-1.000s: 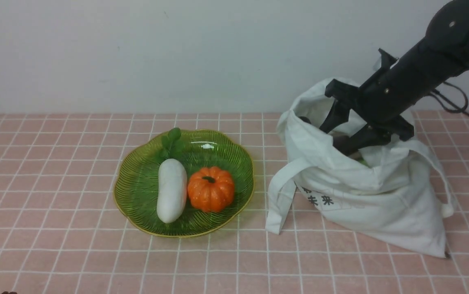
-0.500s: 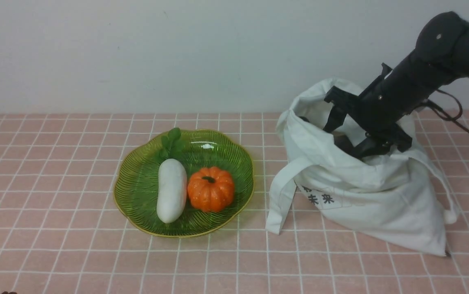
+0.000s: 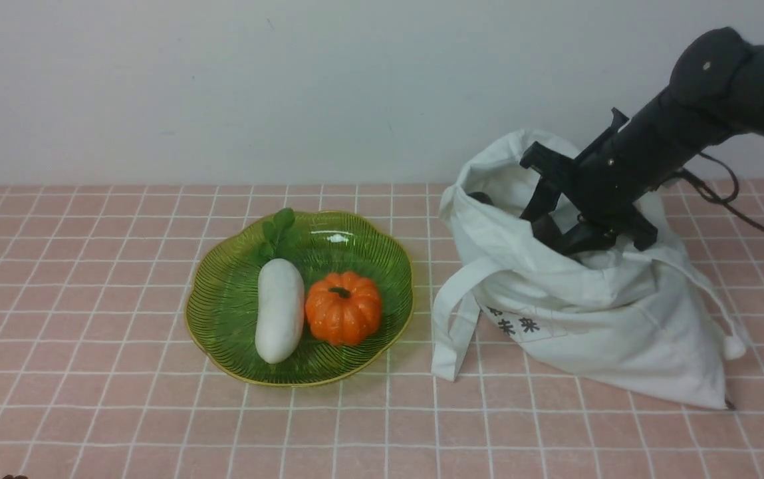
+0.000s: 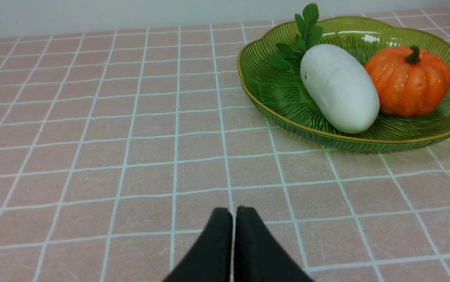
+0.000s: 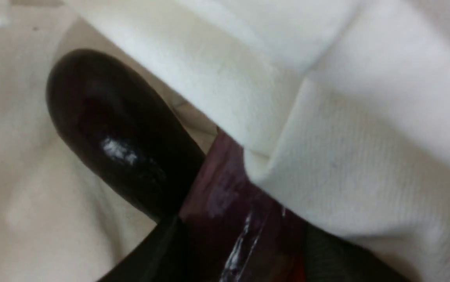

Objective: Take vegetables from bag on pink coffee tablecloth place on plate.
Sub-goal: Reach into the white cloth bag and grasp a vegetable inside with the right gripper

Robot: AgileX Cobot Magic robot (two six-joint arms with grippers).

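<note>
The white cloth bag (image 3: 608, 319) lies on the pink grid tablecloth (image 3: 89, 266) at the right. My right gripper (image 3: 551, 226) reaches into its open mouth. In the right wrist view my right gripper (image 5: 240, 235) is closing around a reddish-purple thing beside the dark purple eggplant (image 5: 119, 145), whose rounded end sticks out past the fingertips against the bag's inner cloth (image 5: 326, 117). The green plate (image 3: 190, 319) stands left of the bag and holds a white radish (image 3: 280, 309) with green leaves and an orange pumpkin (image 3: 343, 307). My left gripper (image 4: 234, 213) is shut and empty, low over the cloth.
The bag's strap handle (image 3: 451, 319) hangs down on the cloth between bag and plate. A white wall runs along the back edge. In the left wrist view the plate (image 4: 248, 94) with the radish (image 4: 340, 88) and the pumpkin (image 4: 407, 80) lies ahead of the left gripper.
My right arm has lowered and pushed further left into the bag. The bag's mouth has shifted slightly left toward the plate. The plate and its vegetables have not moved.
</note>
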